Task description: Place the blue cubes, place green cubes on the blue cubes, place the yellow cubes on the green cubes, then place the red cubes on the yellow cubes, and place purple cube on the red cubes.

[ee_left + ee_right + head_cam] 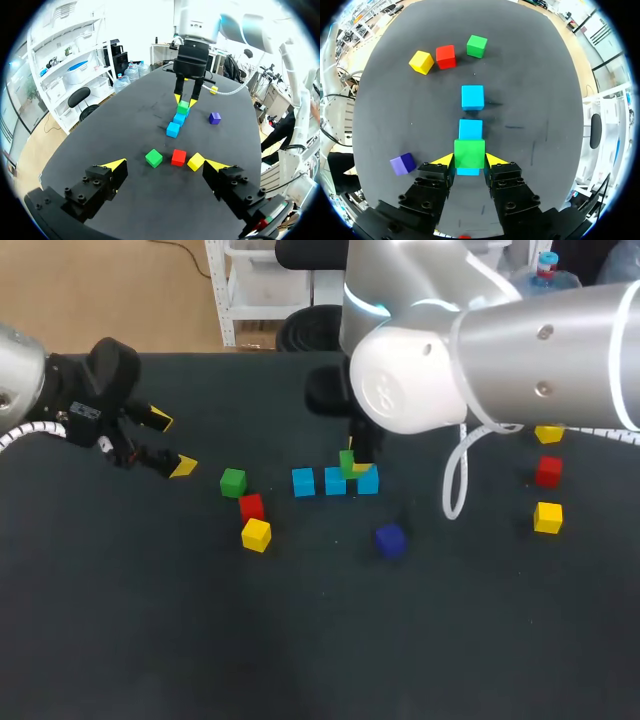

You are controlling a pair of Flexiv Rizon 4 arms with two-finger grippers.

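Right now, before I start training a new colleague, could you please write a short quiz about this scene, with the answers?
1. True or false: the left hand is shut on a cube.
2. Which colour is the cube between the fingers of the right hand? A blue, B green, C purple.
3. How many blue cubes lie in the row under the right hand?

Key
1. False: it is open and holds nothing.
2. B: it is shut on a green cube.
3. Three.

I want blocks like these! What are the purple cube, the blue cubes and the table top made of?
The purple cube and blue cubes: probably painted wood or hard plastic, matte; crisp edges, even colour. I can't tell which. The table top: seems dark cloth or felt; dull, no shine.
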